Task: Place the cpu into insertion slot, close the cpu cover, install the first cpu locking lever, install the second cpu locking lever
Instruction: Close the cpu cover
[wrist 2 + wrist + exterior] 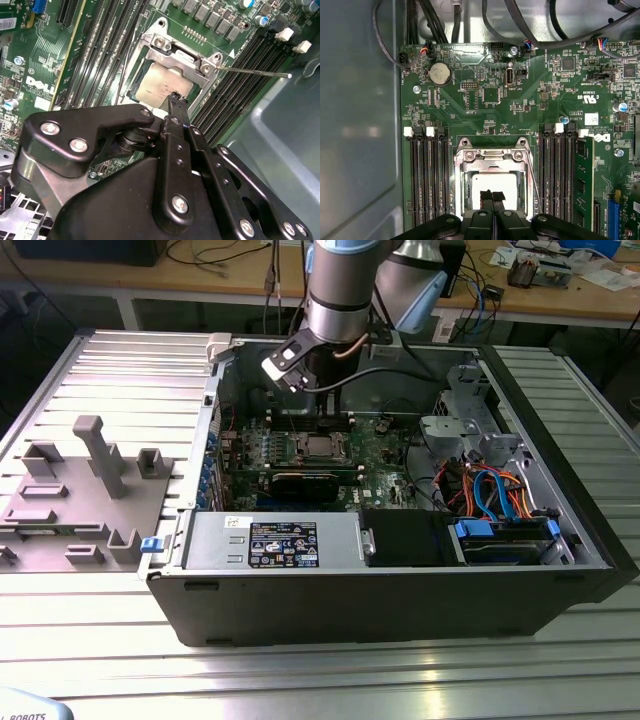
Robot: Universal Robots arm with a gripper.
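Claw (492, 196), pinched together above cpu (495, 181), lying flat, metal face up

Bright, even light; soft glare

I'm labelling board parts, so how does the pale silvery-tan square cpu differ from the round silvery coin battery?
The pale silvery-tan cpu is a square; the silvery coin battery is a disc. The cpu lies between banks of black memory slots; the battery sits near the board's edge by the black cables. The black gripper hangs right over the cpu, away from the battery. Both lie flat on the green motherboard.
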